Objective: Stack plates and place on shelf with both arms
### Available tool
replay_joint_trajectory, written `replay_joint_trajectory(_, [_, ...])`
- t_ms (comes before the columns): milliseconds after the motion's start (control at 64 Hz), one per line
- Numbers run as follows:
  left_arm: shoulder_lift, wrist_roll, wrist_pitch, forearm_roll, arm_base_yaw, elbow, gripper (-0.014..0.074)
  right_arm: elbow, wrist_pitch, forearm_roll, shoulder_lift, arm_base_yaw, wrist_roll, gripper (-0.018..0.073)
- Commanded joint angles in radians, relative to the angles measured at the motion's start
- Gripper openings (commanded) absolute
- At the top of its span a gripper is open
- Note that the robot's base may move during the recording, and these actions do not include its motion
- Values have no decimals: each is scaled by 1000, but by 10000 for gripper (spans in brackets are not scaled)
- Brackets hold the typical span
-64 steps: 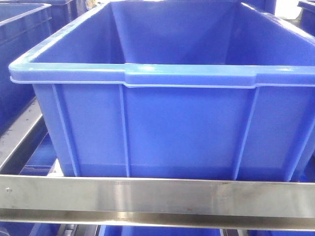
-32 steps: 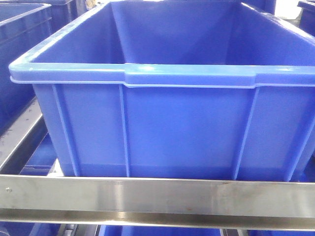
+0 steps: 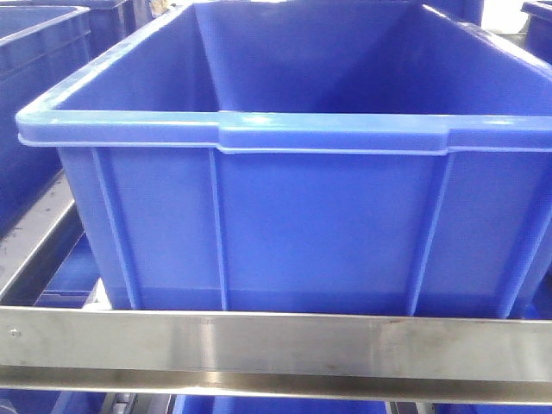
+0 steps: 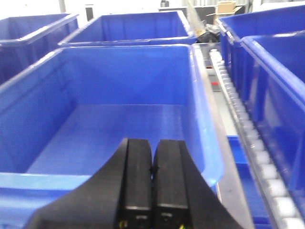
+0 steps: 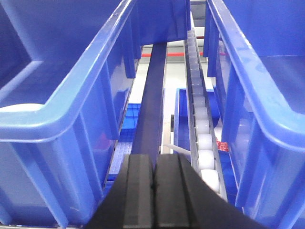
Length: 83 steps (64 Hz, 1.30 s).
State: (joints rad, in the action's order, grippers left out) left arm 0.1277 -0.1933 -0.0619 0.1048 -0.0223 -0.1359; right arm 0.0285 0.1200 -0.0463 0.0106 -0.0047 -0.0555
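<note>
The edge of a white plate shows in the left crate in the right wrist view. The shelf shows as a brushed steel front rail under a big blue crate in the front view. My left gripper is shut with nothing between its black fingers, hovering at the near rim of an empty blue crate. My right gripper is also shut and empty, poised over the gap between two blue crates, above a dark steel rail and a white roller track.
More blue crates stand right and behind in the left wrist view. A roller track runs between them. Another blue crate wall rises right of my right gripper. A lower blue bin lies under the rollers.
</note>
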Motion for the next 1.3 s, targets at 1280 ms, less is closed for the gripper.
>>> replay_joint_trajectory(1280, [-155, 13, 84, -14, 33, 147, 80, 1, -80, 13, 19, -5, 9, 49])
